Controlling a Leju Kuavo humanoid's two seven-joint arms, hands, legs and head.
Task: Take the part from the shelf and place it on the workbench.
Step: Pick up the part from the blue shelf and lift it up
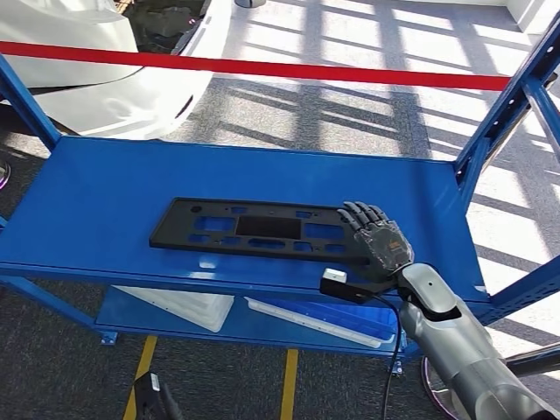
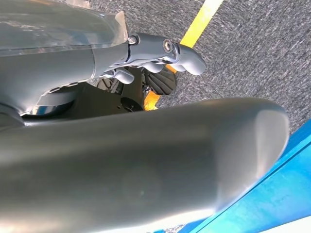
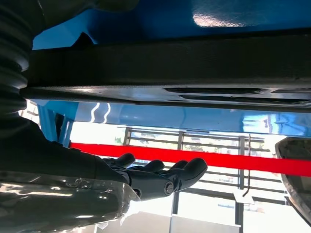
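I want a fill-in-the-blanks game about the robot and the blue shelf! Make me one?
1. The flat black part lies on the top level of a shelf painted ____.
2. The robot's ____ hand rests on one end of the part.
3. Beyond the shelf, a ____ tape stretches straight across the floor.
4. On the lower shelf level lie long ____ pieces.

Missing words: blue; right; red; white
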